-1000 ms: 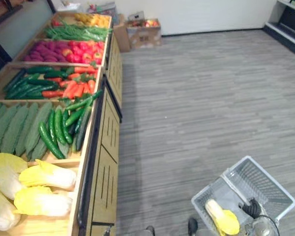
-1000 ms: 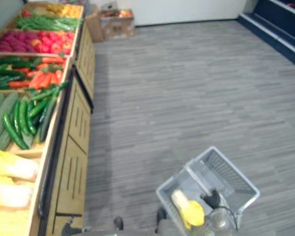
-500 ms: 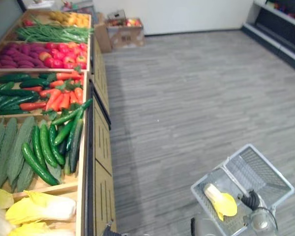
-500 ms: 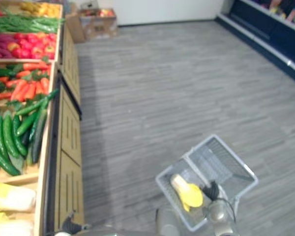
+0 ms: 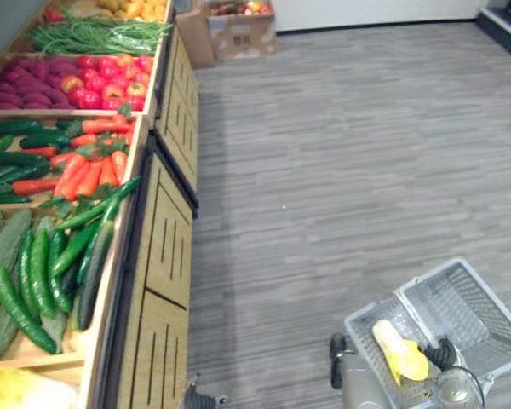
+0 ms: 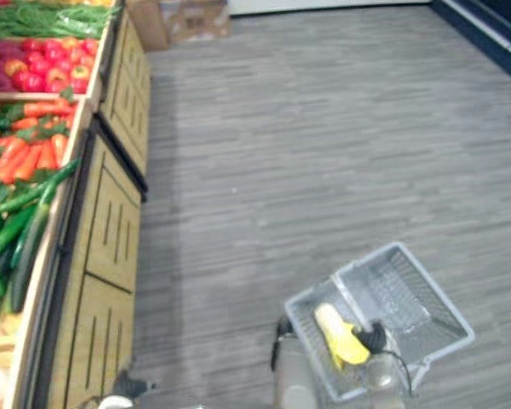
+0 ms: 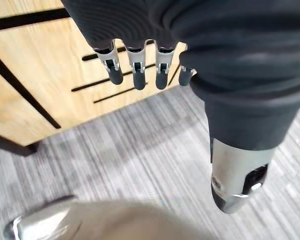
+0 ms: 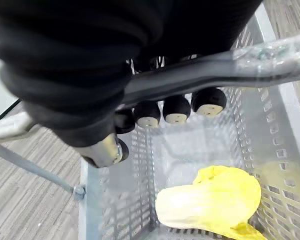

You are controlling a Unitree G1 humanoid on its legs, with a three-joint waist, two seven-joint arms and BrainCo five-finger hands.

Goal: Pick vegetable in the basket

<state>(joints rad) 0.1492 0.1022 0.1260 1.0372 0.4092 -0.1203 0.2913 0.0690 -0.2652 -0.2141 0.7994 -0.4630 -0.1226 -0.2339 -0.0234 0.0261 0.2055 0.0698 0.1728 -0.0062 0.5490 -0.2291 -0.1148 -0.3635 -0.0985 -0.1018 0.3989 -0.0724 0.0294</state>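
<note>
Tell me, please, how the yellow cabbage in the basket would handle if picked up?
The napa cabbage looks long and rounded, so it would probably roll on the basket floor if nudged. Its yellow leaf tips seem floppy and tearable; the pale base likely stays firm for grasping.

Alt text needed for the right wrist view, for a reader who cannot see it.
The right robot hand has its fingers curled round the handle of a grey mesh basket. One pale yellow cabbage lies inside the basket.
</note>
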